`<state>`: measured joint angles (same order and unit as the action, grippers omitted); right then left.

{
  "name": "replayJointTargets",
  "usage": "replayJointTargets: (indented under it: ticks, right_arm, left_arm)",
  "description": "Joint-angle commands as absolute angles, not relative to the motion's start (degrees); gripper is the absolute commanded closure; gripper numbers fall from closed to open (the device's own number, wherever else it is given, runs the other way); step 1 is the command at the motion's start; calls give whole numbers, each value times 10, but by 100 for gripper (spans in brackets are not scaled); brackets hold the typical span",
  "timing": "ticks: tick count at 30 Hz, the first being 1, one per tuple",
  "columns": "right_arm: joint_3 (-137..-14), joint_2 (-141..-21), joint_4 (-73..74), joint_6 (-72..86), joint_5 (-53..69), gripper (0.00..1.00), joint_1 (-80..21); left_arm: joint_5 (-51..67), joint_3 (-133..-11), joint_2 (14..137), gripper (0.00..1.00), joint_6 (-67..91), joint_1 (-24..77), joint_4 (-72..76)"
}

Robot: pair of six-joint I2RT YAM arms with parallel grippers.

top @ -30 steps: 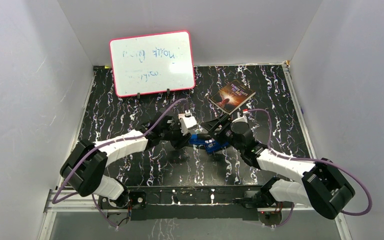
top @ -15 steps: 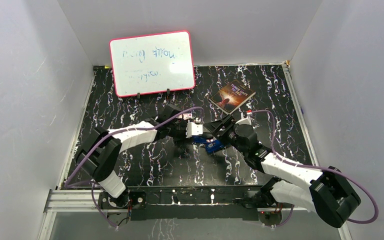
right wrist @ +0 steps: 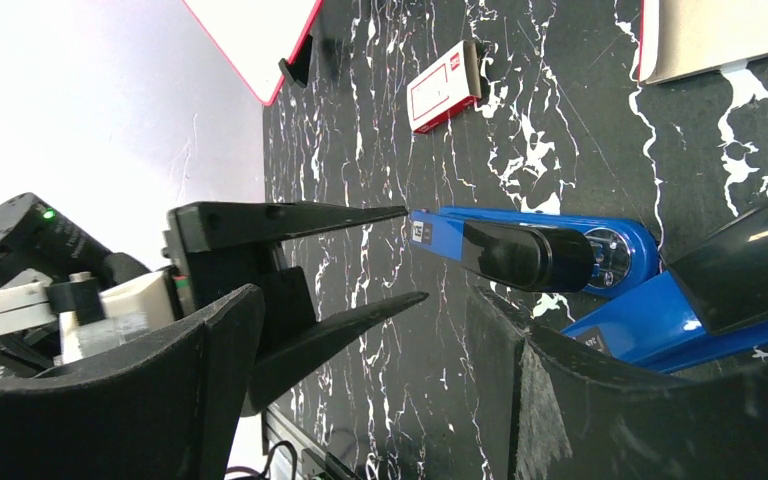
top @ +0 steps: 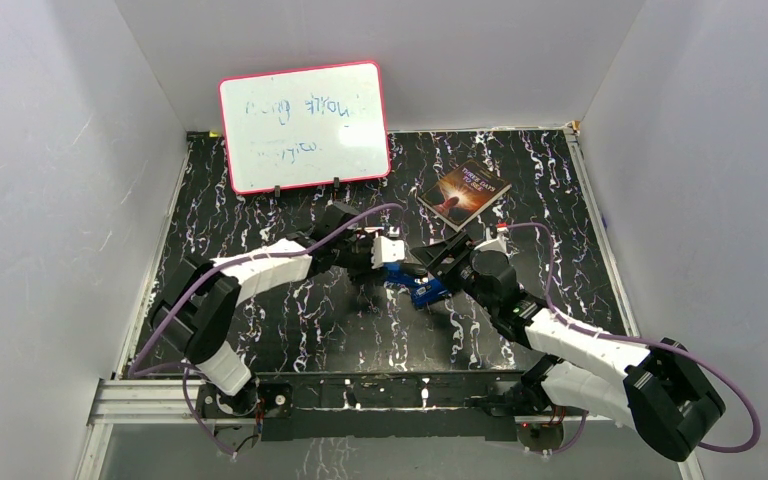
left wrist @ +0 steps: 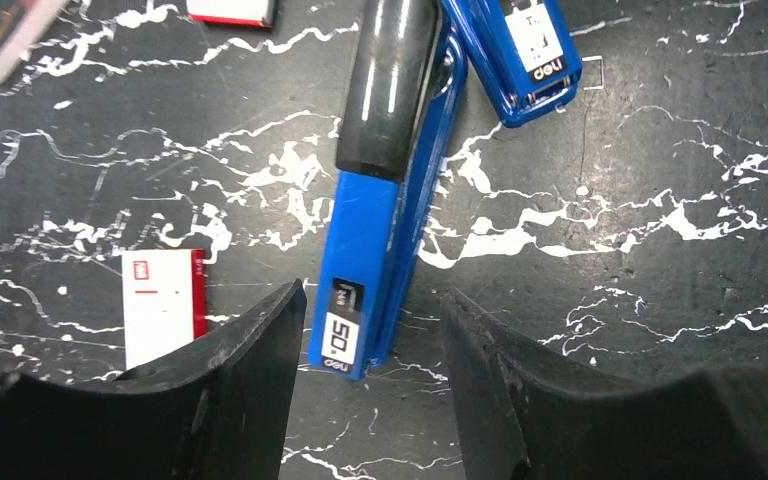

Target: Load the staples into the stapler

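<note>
Two blue staplers with black tops lie on the black marbled mat, the first pointing away from the left wrist camera and the second angled off to the right. My left gripper (left wrist: 372, 298) is open just above the mat. The first stapler's labelled near end sits between its fingertips without touching either. From the top I see the staplers (top: 418, 288) between my left gripper (top: 392, 262) and my right gripper (top: 438, 262). My right gripper (right wrist: 365, 300) is wide open and holds nothing, beside the staplers (right wrist: 530, 250). No loose staples are in view.
A small white staple box with a red label (left wrist: 163, 305) lies left of the staplers, also seen in the right wrist view as the box (right wrist: 447, 88). A book (top: 465, 190) lies behind the grippers. A pink-framed whiteboard (top: 303, 125) leans at the back left.
My left arm has shifted slightly and turned its gripper at the first stapler's near end, jaws a little wider. The right arm shifted slightly. The staplers stayed put.
</note>
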<state>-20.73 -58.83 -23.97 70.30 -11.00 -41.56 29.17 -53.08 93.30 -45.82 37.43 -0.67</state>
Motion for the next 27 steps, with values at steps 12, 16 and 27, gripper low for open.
replayJointTargets:
  ticks: [12, 16, 27]
  right_arm:
    - [-205, -565, -246, 697, -130, 18, -418]
    - [-205, -562, -241, 695, -132, 18, -417]
    - [-194, -562, -226, 706, -154, 18, -418]
  left_arm:
    - [370, -589, 976, 46, -497, 338, -39]
    - [394, -604, 1003, 45, -502, 336, -64]
    - [319, -603, 1029, 76, -409, 336, -53]
